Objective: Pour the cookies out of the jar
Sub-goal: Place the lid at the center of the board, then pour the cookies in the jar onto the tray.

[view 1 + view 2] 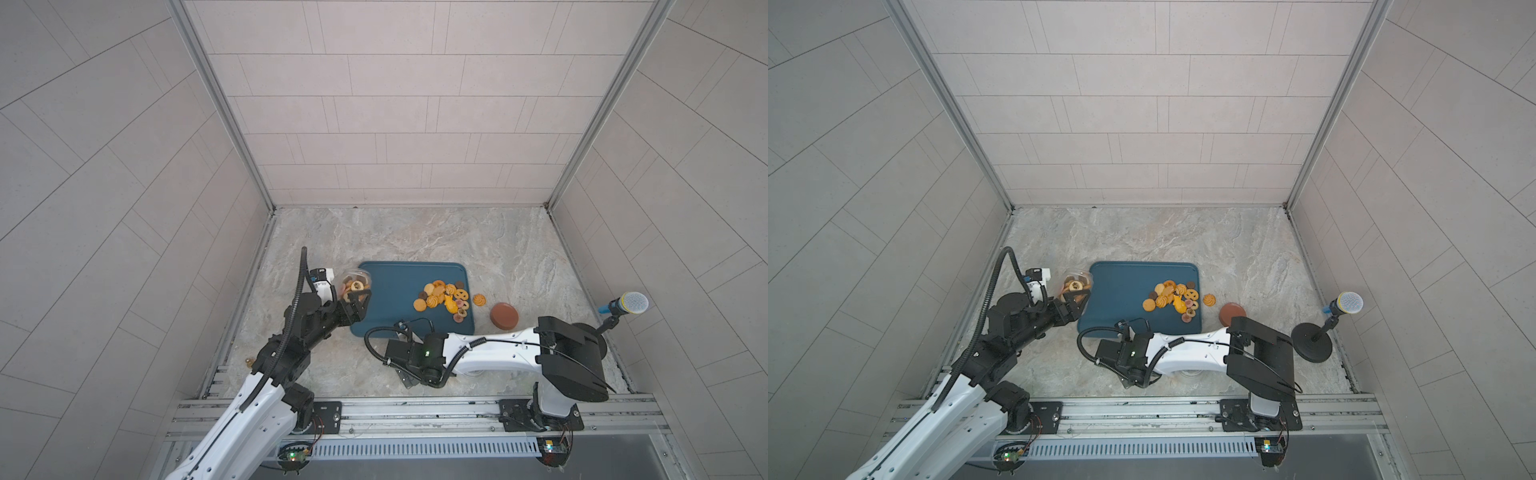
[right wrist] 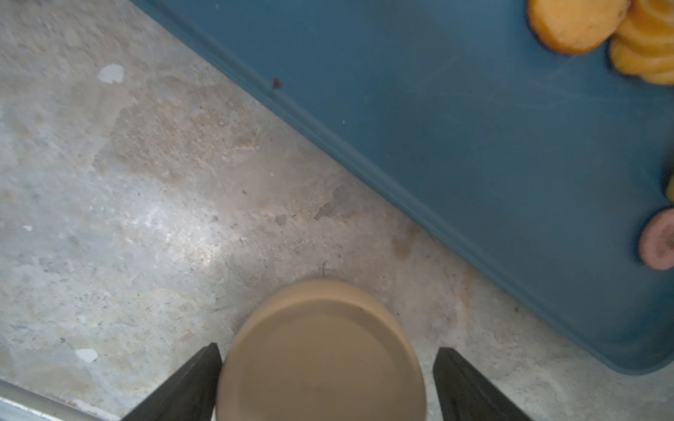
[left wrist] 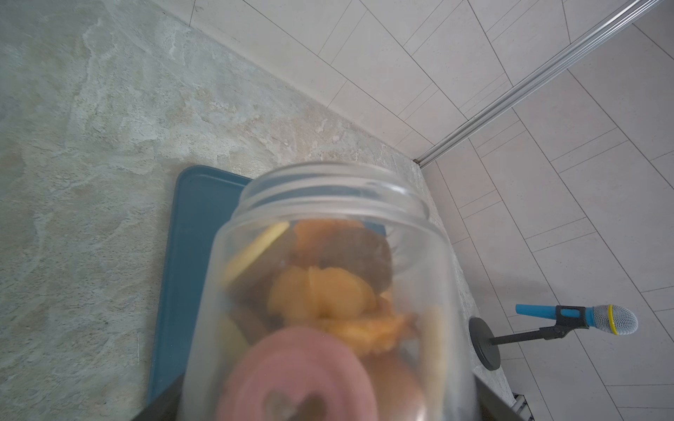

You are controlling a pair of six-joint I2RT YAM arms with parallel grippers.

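Pinching jar with left tool | cookies inside | right tool straddles beige lid, grip unclear

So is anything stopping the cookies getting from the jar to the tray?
Nothing visible does. The jar has no lid, and bare blue tray lies just past its mouth for the cookies.

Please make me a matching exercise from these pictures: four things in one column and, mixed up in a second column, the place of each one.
Things
1. jar
2. beige lid
3. reddish-brown lid
4. microphone

Places
A. on a stand near the right wall
B. in the left gripper, at the left edge of the tray
C. between the fingers of the right gripper
D. on the table, just right of the tray

Pairs: 1-B, 2-C, 3-D, 4-A
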